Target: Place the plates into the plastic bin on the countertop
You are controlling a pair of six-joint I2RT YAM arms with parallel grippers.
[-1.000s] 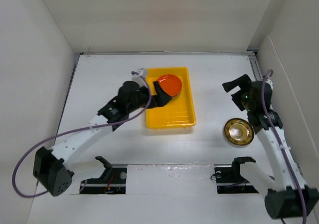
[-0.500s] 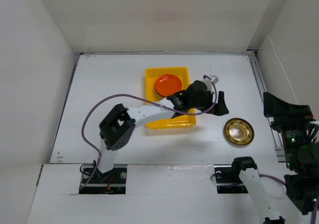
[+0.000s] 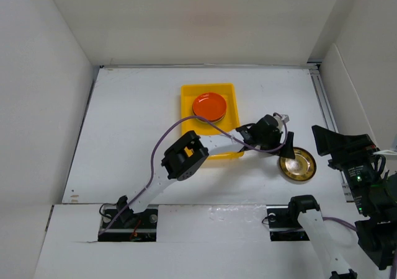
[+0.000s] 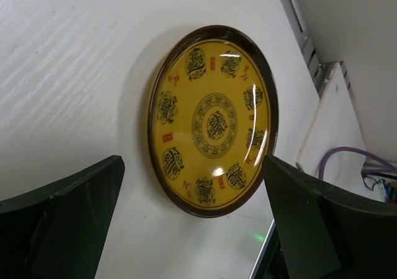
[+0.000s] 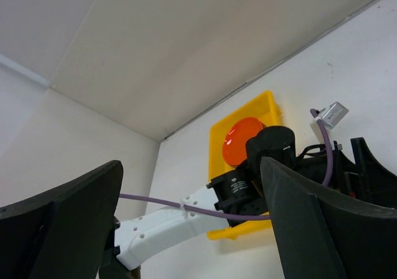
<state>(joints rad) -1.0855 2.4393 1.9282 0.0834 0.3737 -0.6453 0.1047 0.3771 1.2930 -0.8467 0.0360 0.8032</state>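
just right of the yellow bin (image 3: 185, 111), the left gripper (image 4: 192, 167) hangs spread wide over a gold-brown patterned plate (image 3: 296, 164); the right gripper (image 5: 190, 162) gapes empty too.

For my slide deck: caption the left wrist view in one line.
Open left gripper lined up on a gold-brown patterned plate lying flat on the white countertop.
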